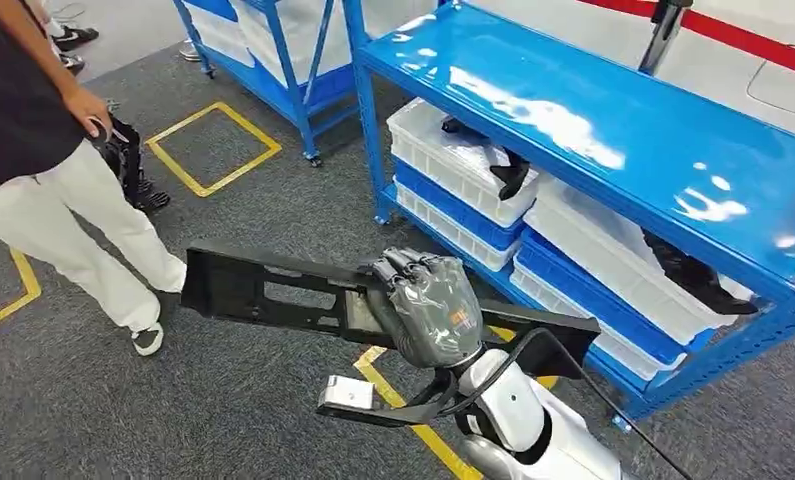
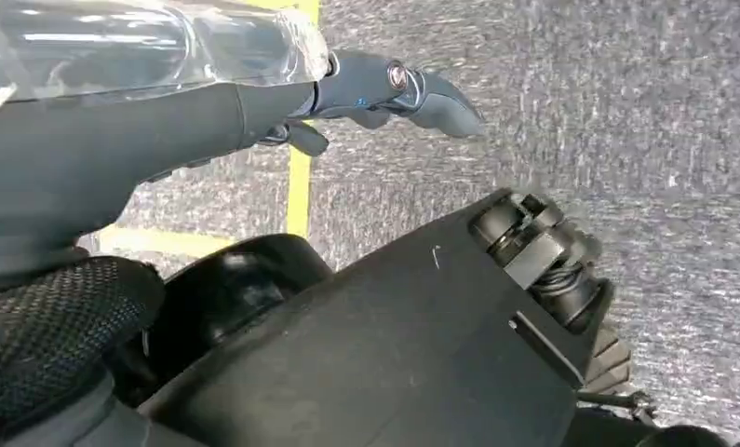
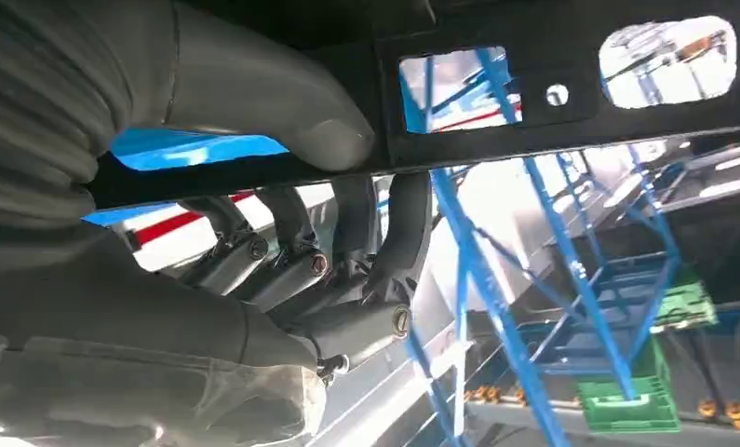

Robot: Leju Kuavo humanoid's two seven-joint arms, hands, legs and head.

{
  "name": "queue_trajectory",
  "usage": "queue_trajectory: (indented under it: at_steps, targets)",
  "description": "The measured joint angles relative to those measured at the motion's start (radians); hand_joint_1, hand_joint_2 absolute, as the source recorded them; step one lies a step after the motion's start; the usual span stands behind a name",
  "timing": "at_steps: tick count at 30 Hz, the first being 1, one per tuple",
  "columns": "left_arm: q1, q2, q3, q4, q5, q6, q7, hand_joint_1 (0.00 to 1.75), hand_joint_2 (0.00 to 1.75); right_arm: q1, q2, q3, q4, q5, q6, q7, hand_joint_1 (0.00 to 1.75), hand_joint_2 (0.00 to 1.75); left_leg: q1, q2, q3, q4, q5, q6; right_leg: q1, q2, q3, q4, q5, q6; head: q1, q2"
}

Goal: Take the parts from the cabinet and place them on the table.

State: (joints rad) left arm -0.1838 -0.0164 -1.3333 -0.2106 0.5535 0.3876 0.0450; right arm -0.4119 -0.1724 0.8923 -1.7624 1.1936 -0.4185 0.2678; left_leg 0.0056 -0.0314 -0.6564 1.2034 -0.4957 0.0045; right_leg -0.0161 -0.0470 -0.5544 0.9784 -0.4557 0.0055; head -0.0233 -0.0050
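My right hand [image 1: 428, 305] grips a long flat black part [image 1: 263, 290] with cut-out windows, held level above the grey carpet in front of the blue cabinet [image 1: 593, 120]. In the right wrist view the thumb [image 3: 282, 112] presses one face of the part [image 3: 552, 93] and the fingers [image 3: 384, 233] wrap its other edge. More black parts [image 1: 513, 172] lie in the white bins [image 1: 443, 140] on the cabinet's lower shelf, another [image 1: 698, 275] to the right. My left hand [image 2: 161, 121] hangs over the carpet with its fingers [image 2: 412, 88] stretched out, holding nothing.
A person [image 1: 63, 200] in white trousers stands close at the left, near the part's far end. A second blue rack [image 1: 273, 60] stands behind. Yellow tape lines [image 1: 213, 150] mark the carpet. The cabinet's top shelf is bare.
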Motion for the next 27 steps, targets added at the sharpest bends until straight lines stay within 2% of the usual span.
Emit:
queue_trajectory:
  at_steps: [1,2,3,4,7,8,9,10,11,12,13,14,15,16,17,18,19,22,23,24,25,26,27]
  targets:
    - [0.002,0.000,0.000,0.000,-0.001,-0.001,0.004,0.00,1.75,0.000,0.000,-0.001,0.000,-0.002,0.000,0.000,1.75,1.75,-0.002,0.012,0.048,-0.092,0.043,0.007,0.002,-0.007,0.003,0.000,-0.001,0.000,0.000,0.000]
    - [0.007,0.002,0.000,0.000,-0.001,-0.001,0.005,0.00,1.75,0.000,0.000,-0.001,-0.003,-0.004,0.000,0.000,1.75,1.75,-0.007,0.042,0.096,-0.194,0.085,0.017,0.002,-0.013,0.005,0.000,-0.002,0.001,0.000,0.000]
    - [0.011,0.005,0.000,0.000,-0.001,0.000,0.006,0.00,1.75,0.000,0.000,-0.001,-0.005,-0.006,0.000,0.000,1.75,1.75,-0.023,0.096,0.114,-0.232,0.067,0.029,0.005,-0.019,0.004,-0.003,-0.001,0.003,0.001,0.000]
    - [0.010,0.007,0.000,0.000,-0.001,0.000,0.005,0.00,1.75,0.000,-0.001,-0.002,-0.007,-0.006,0.000,0.000,1.75,1.75,-0.031,0.090,0.116,-0.250,0.070,0.035,0.007,-0.024,-0.002,-0.002,0.000,0.007,-0.001,0.000]
    - [0.011,0.009,0.000,0.000,-0.001,0.000,0.005,0.00,1.75,0.001,-0.001,-0.003,-0.008,-0.006,0.000,0.000,1.75,1.75,-0.032,0.058,0.109,-0.259,0.073,0.047,0.008,-0.058,-0.002,-0.007,0.005,0.018,0.000,0.000]
    - [0.011,0.008,0.000,0.000,-0.001,0.000,0.005,0.00,1.75,0.001,-0.001,-0.006,-0.009,-0.006,0.000,0.000,1.75,1.75,-0.018,0.048,0.119,-0.272,0.084,0.052,0.007,-0.046,-0.004,0.000,-0.007,0.026,0.001,0.000]
    - [0.011,0.006,0.000,0.000,-0.001,0.001,0.004,0.00,1.75,0.001,-0.002,-0.006,-0.010,-0.007,0.000,0.000,1.75,1.75,-0.019,0.037,0.120,-0.275,0.087,0.055,0.005,-0.005,-0.013,0.031,-0.030,0.027,0.000,0.000]
    - [0.010,0.006,0.000,0.000,-0.001,0.001,0.004,0.00,1.75,0.000,-0.002,-0.008,-0.012,-0.007,0.001,0.000,1.75,1.75,-0.017,0.030,0.119,-0.275,0.089,0.059,0.005,0.024,-0.042,0.098,-0.067,0.027,0.003,0.000]
    - [0.010,0.005,0.000,0.000,-0.001,0.001,0.004,0.00,1.75,0.002,-0.004,-0.008,-0.012,-0.008,0.003,0.000,1.75,1.75,-0.017,0.020,0.119,-0.275,0.089,0.060,0.005,0.040,-0.086,0.194,-0.111,0.028,0.005,0.000]
    - [0.011,0.004,0.000,0.000,-0.001,0.001,0.004,0.00,1.75,0.004,-0.006,-0.008,-0.012,-0.008,0.003,0.001,1.75,1.75,-0.017,0.009,0.118,-0.274,0.089,0.061,0.005,0.044,-0.126,0.275,-0.141,0.031,0.006,0.000]
    - [0.011,0.003,0.000,0.000,-0.001,0.001,0.004,0.00,1.75,0.007,-0.007,-0.008,-0.012,-0.008,0.004,0.001,1.75,1.75,-0.016,-0.003,0.118,-0.274,0.090,0.061,0.005,0.045,-0.153,0.325,-0.149,0.032,0.006,0.000]
    - [0.011,0.003,0.000,0.000,-0.001,0.001,0.004,0.00,1.75,0.009,-0.007,-0.008,-0.012,-0.008,0.004,0.000,1.75,1.75,-0.015,-0.014,0.118,-0.274,0.090,0.061,0.004,0.045,-0.155,0.323,-0.136,0.034,0.006,0.000]
    - [0.011,0.003,0.000,0.000,-0.001,0.001,0.004,0.00,1.75,0.009,-0.007,-0.008,-0.012,-0.008,0.004,0.000,1.75,1.75,-0.012,-0.027,0.120,-0.273,0.090,0.059,0.002,0.046,-0.131,0.268,-0.096,0.036,0.006,0.000]
    - [0.011,0.002,0.000,0.000,-0.001,0.001,0.004,0.00,1.75,0.009,-0.007,-0.008,-0.013,-0.008,0.004,0.000,1.75,1.75,-0.008,-0.041,0.121,-0.269,0.089,0.056,-0.002,0.050,-0.085,0.172,-0.043,0.040,0.006,0.000]
    - [0.010,0.001,0.000,0.000,-0.001,0.001,0.004,0.00,1.75,0.009,-0.007,-0.009,-0.013,-0.008,0.004,0.000,1.75,1.75,-0.004,-0.052,0.120,-0.263,0.085,0.050,-0.008,0.066,-0.043,0.085,-0.001,0.046,0.006,0.000]
    - [0.010,0.002,0.000,0.000,-0.001,0.001,0.004,0.00,1.75,0.009,-0.007,-0.009,-0.013,-0.008,0.004,0.000,1.75,1.75,-0.004,-0.063,0.112,-0.253,0.079,0.041,-0.021,0.122,-0.012,0.018,0.008,0.054,0.008,0.000]
    - [0.007,0.002,0.000,0.000,-0.002,0.001,0.004,0.00,1.75,0.009,-0.006,-0.009,-0.014,-0.008,0.005,0.000,1.75,1.75,-0.006,-0.074,0.101,-0.239,0.076,0.036,-0.019,0.128,-0.010,0.008,0.001,0.045,0.008,0.000]
    - [0.009,0.002,0.000,0.000,-0.001,0.002,0.003,0.00,1.75,0.010,-0.008,-0.010,-0.014,-0.005,0.006,0.001,1.75,1.75,0.001,-0.100,0.090,-0.246,0.085,0.021,-0.008,0.096,-0.015,0.012,0.003,0.024,0.008,0.000]
    - [0.009,0.002,0.000,0.000,-0.002,0.002,0.003,0.00,1.75,0.009,-0.006,-0.010,-0.014,-0.002,0.006,0.001,1.75,1.75,0.003,-0.099,0.086,-0.241,0.078,0.019,-0.016,0.081,-0.012,0.008,0.005,0.018,0.009,0.000]
    - [0.009,0.002,0.000,0.000,-0.002,0.002,0.003,0.00,1.75,0.008,-0.005,-0.010,-0.014,0.000,0.006,0.001,1.75,1.75,-0.004,-0.041,0.074,-0.210,0.062,0.013,-0.014,0.073,-0.009,0.007,0.003,0.013,0.007,0.000]
    - [0.007,0.002,0.000,0.000,-0.003,0.002,0.002,0.00,1.75,0.008,-0.005,-0.010,-0.016,0.000,0.006,0.001,1.75,1.75,-0.003,-0.012,0.046,-0.145,0.029,0.007,-0.012,0.061,-0.007,0.007,0.001,0.008,0.002,0.000]
    - [0.004,0.003,0.001,0.000,-0.005,0.002,0.000,0.00,1.75,0.008,-0.005,-0.010,-0.017,0.001,0.006,0.001,1.75,1.75,-0.002,-0.003,0.008,-0.063,-0.006,0.003,-0.010,0.048,-0.005,0.007,-0.001,0.005,0.002,0.000]
    - [0.001,0.002,0.001,0.000,-0.005,0.002,-0.001,0.00,1.75,0.008,-0.006,-0.010,-0.017,0.001,0.006,0.001,1.75,1.75,-0.001,-0.002,-0.028,0.019,-0.037,0.001,-0.008,0.034,-0.004,0.007,-0.003,0.002,0.002,0.000]
